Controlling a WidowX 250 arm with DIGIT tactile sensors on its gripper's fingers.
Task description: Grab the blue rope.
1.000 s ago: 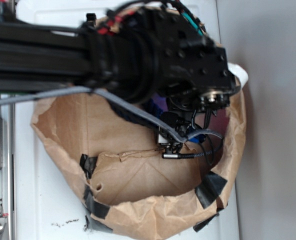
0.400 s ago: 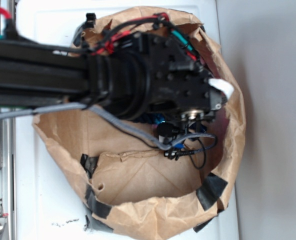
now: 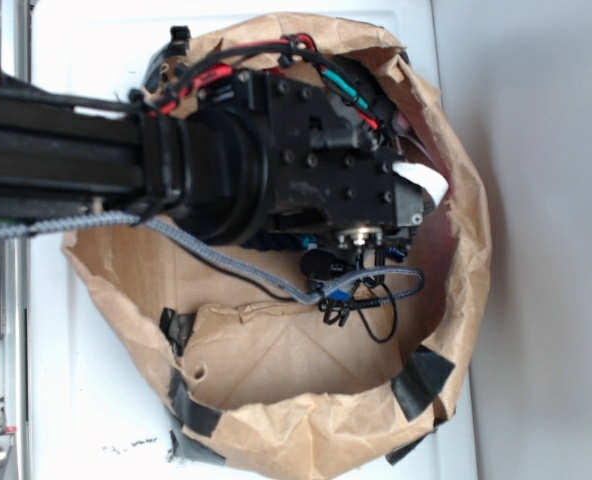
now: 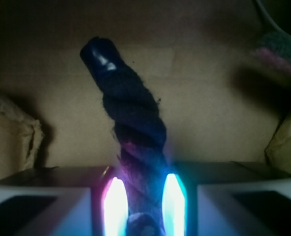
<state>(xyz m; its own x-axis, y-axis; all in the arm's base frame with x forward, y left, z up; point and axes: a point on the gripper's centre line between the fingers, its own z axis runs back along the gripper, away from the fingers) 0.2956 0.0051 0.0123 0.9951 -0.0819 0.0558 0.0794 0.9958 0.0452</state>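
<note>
In the wrist view the blue rope (image 4: 135, 123), a thick dark navy twisted strand with a taped tip, runs from between my fingers out over the brown bag floor. My gripper (image 4: 140, 186) has its two glowing pads (image 4: 115, 206) pressed against both sides of the rope. In the exterior view the black arm and wrist (image 3: 306, 170) reach down into the paper bag and hide the fingers. Only a small dark blue bit of rope (image 3: 292, 241) shows under the wrist. The loop and the bright blue band are hidden.
A crumpled brown paper bag (image 3: 276, 430) with black tape patches (image 3: 421, 375) surrounds the wrist on all sides. A thin grey braided cable (image 3: 226, 268) trails from the arm across the bag. A grey and pink cloth-like thing (image 4: 278, 51) lies at the far right.
The arm has pulled back to the left and sunk lower into the bag, looking smaller now. The grey cable has shifted left with it.
</note>
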